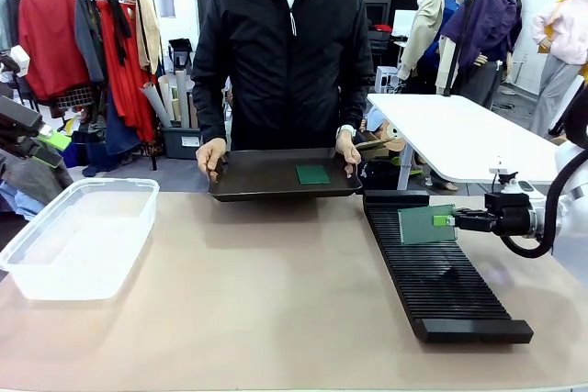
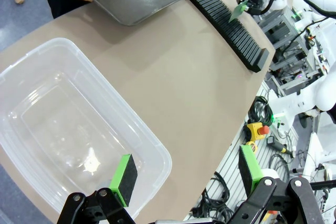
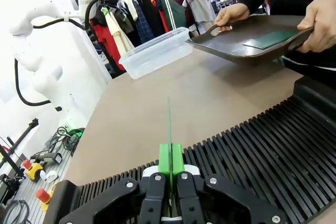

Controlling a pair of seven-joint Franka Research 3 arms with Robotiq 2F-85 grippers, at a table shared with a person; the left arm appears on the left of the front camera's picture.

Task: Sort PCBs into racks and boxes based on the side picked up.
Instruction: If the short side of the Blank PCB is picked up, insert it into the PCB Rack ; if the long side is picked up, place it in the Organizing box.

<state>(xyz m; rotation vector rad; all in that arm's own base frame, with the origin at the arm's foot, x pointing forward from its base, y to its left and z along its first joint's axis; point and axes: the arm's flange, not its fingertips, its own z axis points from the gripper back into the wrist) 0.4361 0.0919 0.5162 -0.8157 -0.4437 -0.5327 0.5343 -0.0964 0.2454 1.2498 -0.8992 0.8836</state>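
right gripper (image 1: pixel 447 221): pressed together, green pads pinching one short edge of a PCB (image 1: pixel 425 224).
held PCB: upright, sticking straight out past the fingertips; seen edge-on as a thin green line in the right wrist view.
rack (image 1: pixel 441 273): directly under the right gripper and the held board, slots running crosswise beneath it; cannot tell whether the board's lower edge touches a slot.
left gripper (image 2: pixel 187 169): spread wide, nothing between the pads.
tub (image 2: pixel 157 150): clear plastic, just below and ahead of the left gripper, one pad over its near corner; well apart from the right gripper, across the table.
tray (image 1: pixel 266 176): dark and shallow, ahead of the right gripper past the rack's far end, gripped at both ends by a person's hands (image 1: pixel 211 155).
second PCB (image 1: pixel 312 174): dark green, lying flat in the tray, toward the end nearer the right gripper.
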